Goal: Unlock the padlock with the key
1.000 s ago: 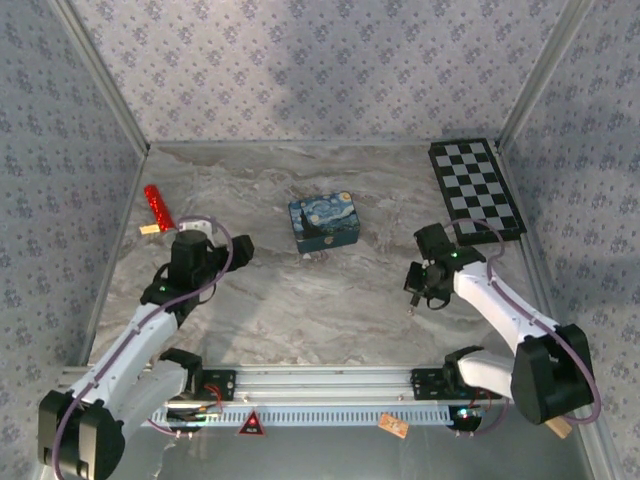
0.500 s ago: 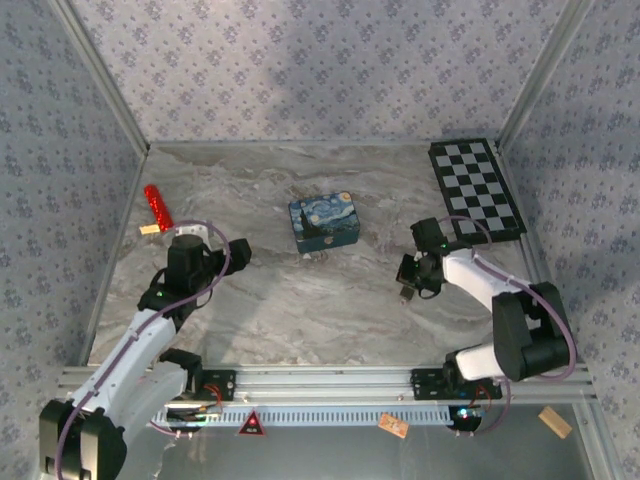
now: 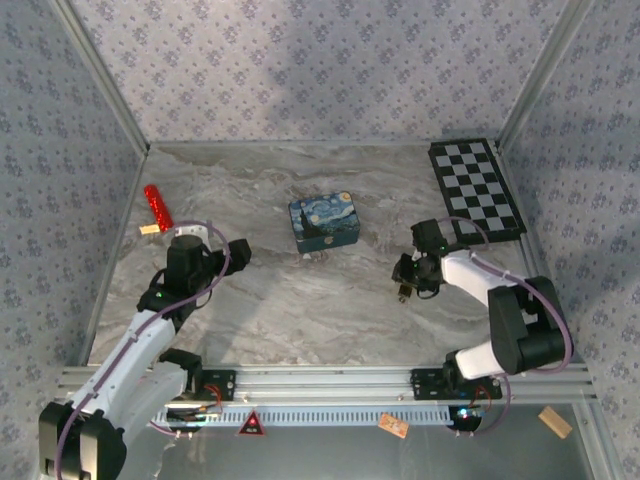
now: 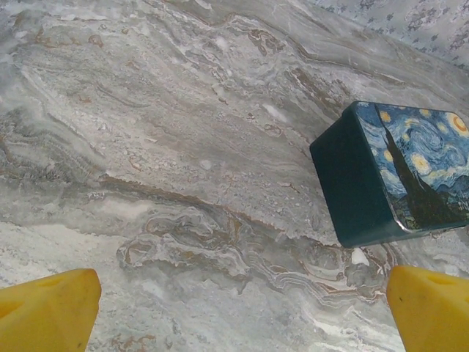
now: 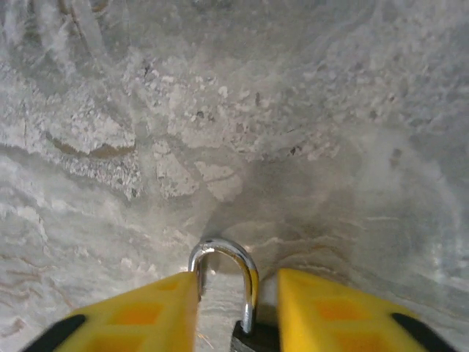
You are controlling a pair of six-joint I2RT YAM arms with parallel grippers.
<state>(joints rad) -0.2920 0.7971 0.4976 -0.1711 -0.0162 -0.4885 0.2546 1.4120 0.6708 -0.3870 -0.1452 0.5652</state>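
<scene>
The padlock (image 5: pixel 251 293) stands on the marble table (image 3: pixel 300 310) with its silver shackle up and its dark body at the bottom edge of the right wrist view. My right gripper (image 5: pixel 238 282) straddles it, open: the left yellow finger (image 5: pixel 139 315) is against the shackle and a gap shows beside the right finger. From above, the padlock (image 3: pixel 402 292) sits under the right gripper (image 3: pixel 406 282), right of centre. My left gripper (image 4: pixel 245 308) is wide open over bare marble, left of the box; from above it (image 3: pixel 238 250) is at centre left. The key is hidden.
A blue starry-night box (image 3: pixel 323 222) stands mid-table, seen close in the left wrist view as the box (image 4: pixel 396 176). A checkerboard (image 3: pixel 475 188) lies at the back right. A red cylinder (image 3: pixel 158 206) and a small wooden block (image 3: pixel 150 229) lie far left. Patterned walls enclose the table.
The right arm has folded inward and shifted slightly left, setting the padlock down on the table, and its jaws have parted from shut. The left arm drew back a little.
</scene>
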